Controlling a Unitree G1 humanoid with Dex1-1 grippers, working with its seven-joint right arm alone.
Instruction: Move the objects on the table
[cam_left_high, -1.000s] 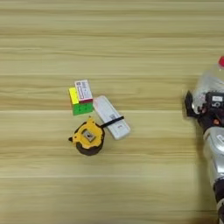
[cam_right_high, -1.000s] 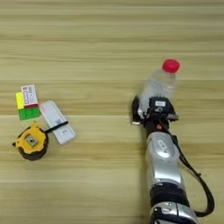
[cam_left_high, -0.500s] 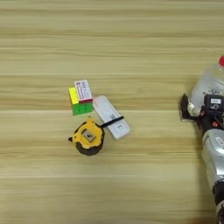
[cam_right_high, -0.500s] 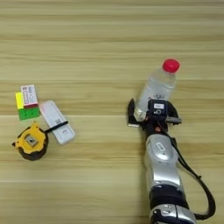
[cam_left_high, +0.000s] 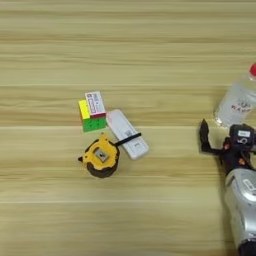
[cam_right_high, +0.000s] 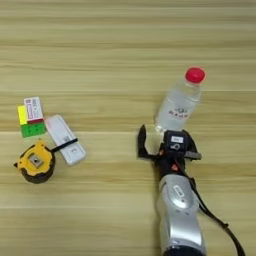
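Clear ribbed plastic bottle (cam_right_high: 179, 103) with red cap, standing on light plank-grained table (cam_right_high: 115, 55); right gripper (cam_right_high: 162, 142) just below, black fingers spread and released, not on it; far left, clustered round yellow-black tape measure (cam_right_high: 34, 161), flat white device (cam_right_high: 64, 138), puzzle cube (cam_right_high: 30, 121) under small white-red box (cam_right_high: 34, 108); broad bare wood between.

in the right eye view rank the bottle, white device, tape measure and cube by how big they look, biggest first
1. Bottle, clearly largest.
2. White device and tape measure: about alike, the device longer, the tape measure bulkier; I won't rank them.
3. Cube with its small box, smallest, though only slightly.
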